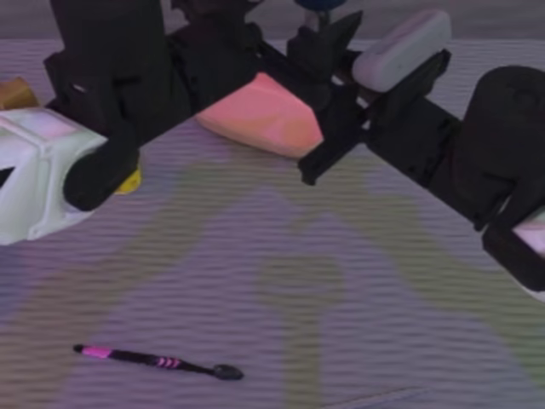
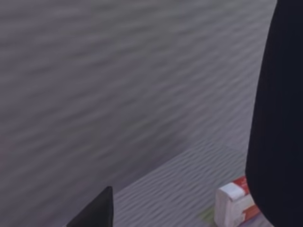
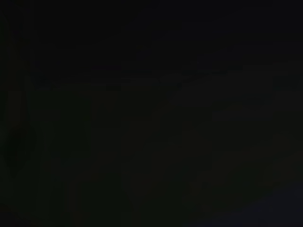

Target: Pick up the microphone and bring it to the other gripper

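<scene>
Both arms crowd the table's (image 1: 358, 281) far edge, likely for handover. Microphone mostly hidden. Either pincer's state: cannot tell. Toothbrush (image 1: 157, 361) lies apart, untouched.

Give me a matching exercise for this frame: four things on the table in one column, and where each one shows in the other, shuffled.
Things:
1. toothbrush
2. pink wedge
3. yellow object
4. red and white box

Places:
A. upper middle of the top view, among the black arm parts
B. shows only in the left wrist view, beside a dark shape
C. lying flat on the table, lower left of the top view
D. peeking out from under the left arm

Pairs: 1-C, 2-A, 3-D, 4-B. The right wrist view is dark.
</scene>
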Controlling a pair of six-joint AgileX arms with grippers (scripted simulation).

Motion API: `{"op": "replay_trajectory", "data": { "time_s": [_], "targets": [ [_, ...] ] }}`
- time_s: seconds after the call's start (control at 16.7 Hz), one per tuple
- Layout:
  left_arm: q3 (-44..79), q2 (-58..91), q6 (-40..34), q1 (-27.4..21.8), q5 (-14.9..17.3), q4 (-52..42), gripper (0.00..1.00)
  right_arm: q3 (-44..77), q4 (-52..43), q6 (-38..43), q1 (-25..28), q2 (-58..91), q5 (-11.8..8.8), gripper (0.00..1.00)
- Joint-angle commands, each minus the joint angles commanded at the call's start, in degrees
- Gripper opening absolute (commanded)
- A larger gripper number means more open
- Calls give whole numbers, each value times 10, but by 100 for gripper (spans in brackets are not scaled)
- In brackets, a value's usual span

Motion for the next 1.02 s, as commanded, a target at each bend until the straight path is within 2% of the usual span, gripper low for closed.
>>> {"op": "replay_trajectory", "data": {
  "time_s": [0.72, 1.02],
  "targets": [
    [0, 0, 0, 0, 0, 0, 2, 0, 0, 0, 0, 0, 0, 0],
    [0, 0, 0, 0, 0, 0, 0, 0, 0, 0, 0, 0, 0, 0]
  ]
}}
